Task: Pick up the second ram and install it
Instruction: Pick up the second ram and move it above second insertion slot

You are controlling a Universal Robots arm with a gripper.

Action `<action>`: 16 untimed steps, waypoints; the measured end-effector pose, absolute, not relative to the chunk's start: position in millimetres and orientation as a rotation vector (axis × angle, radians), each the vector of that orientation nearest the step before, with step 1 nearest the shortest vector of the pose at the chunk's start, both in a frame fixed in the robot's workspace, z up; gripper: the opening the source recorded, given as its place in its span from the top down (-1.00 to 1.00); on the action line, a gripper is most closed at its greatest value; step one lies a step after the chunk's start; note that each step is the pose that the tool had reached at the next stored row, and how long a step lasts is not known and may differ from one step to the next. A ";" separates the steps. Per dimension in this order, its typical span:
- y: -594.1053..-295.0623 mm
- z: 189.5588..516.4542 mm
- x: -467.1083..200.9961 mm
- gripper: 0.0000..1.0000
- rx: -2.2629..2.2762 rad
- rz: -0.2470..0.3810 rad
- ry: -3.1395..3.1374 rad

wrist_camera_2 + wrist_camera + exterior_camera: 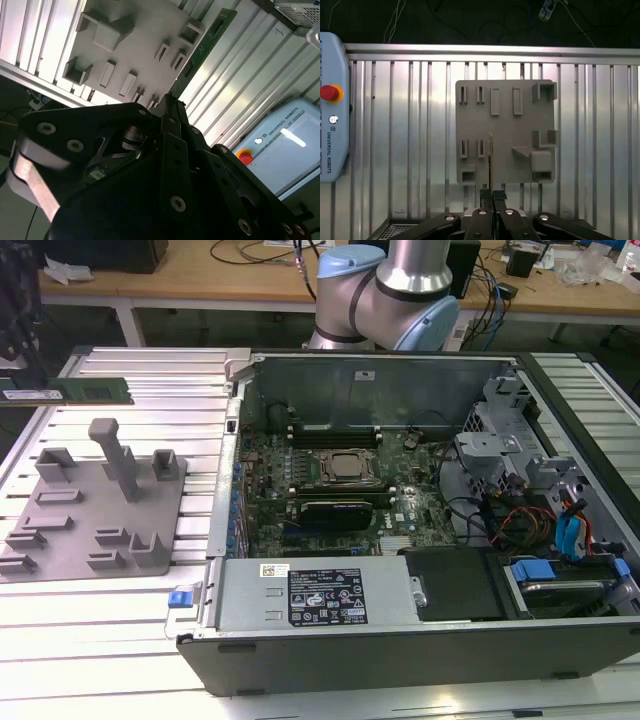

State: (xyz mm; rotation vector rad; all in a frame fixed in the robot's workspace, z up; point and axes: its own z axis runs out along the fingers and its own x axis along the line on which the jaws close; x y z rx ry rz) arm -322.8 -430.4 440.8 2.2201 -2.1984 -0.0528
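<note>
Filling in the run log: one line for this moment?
tool: shut on second ram | where: over grey fixture plate | install: not yet done

Green with a white label on the second ram [65, 390]. Plain matte grey on the fixture plate [95, 505]. Silver ribbed stripes across the table [110, 640]. Black on the gripper [492, 195] and computer case [400, 655]. Pale blue on the teach pendant [330, 140], red on its button [329, 92].

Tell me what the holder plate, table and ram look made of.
The holder plate looks matte grey plastic, probably printed: uniform dull surface. The table: likely bare aluminium, shiny ribbed slats. The second ram: green circuit board, dark chips.
</note>
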 end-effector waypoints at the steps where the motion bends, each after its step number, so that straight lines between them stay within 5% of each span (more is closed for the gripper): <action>1: -430.4 440.8 -317.6 0.81 2.220 -0.053 -2.198; 16: -430.4 440.8 -267.6 0.81 2.220 -0.053 -2.198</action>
